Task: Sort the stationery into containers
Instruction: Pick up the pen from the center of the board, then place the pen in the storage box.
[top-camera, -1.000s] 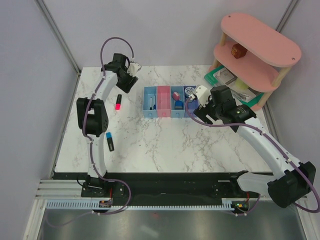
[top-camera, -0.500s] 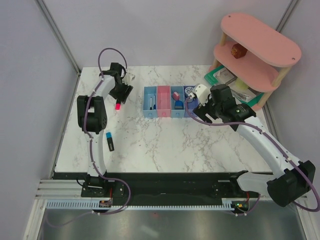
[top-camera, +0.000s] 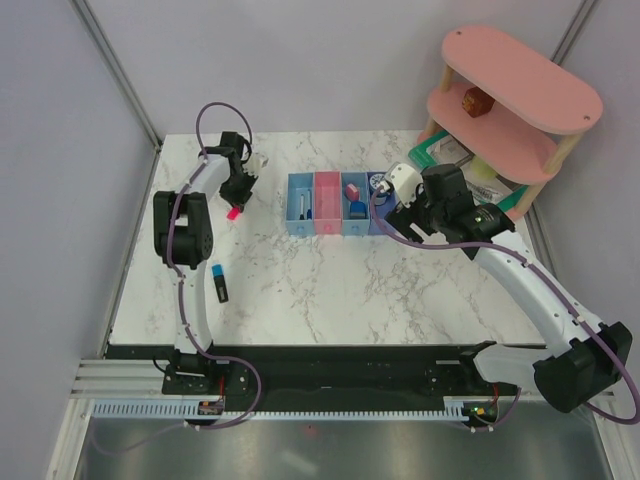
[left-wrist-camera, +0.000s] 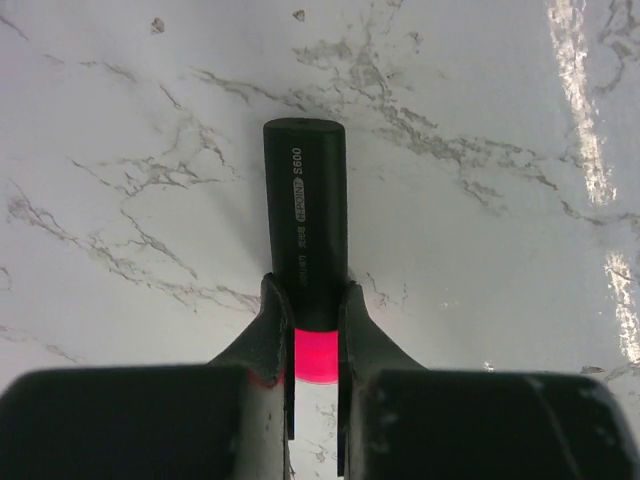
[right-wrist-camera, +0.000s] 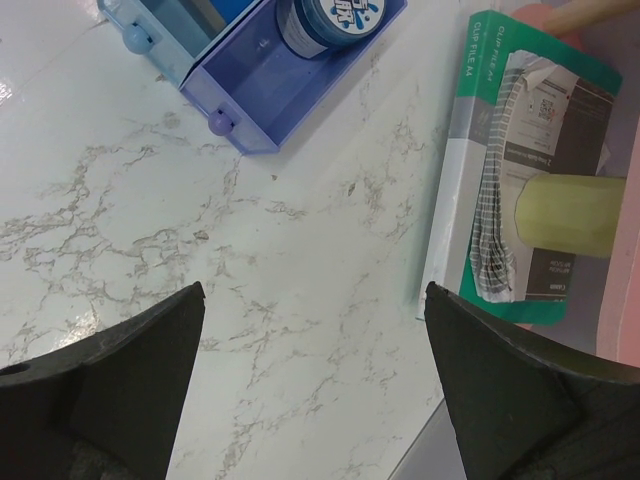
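Grey walls close in a white marbled tabletop. At its far right corner stands a pink two-tier shelf with a small brown block on its middle level. A green file box lies on the lowest level.

The four joined containers sit in a row at the far middle of the tabletop. From left to right they are light blue, pink, blue and violet-blue.

The right pincer hangs over bare marble just near and right of the violet-blue bin. Its fingers are spread wide apart and hold nothing.

The left pincer is at the far left of the tabletop, left of the bins. Its wrist view shows the fingers pressed against both sides of the pink highlighter, where the black barrel meets the pink cap. The barrel reaches out beyond the fingertips over the marble. Whether the highlighter is lifted cannot be told.

The round blue-white tub lies in the far end of the violet-blue bin. A thin pen lies in the light blue bin. The blue bin holds a small reddish-pink piece, too small to tell more.

The blue highlighter lies alone on the near left of the tabletop, well apart from the bins.
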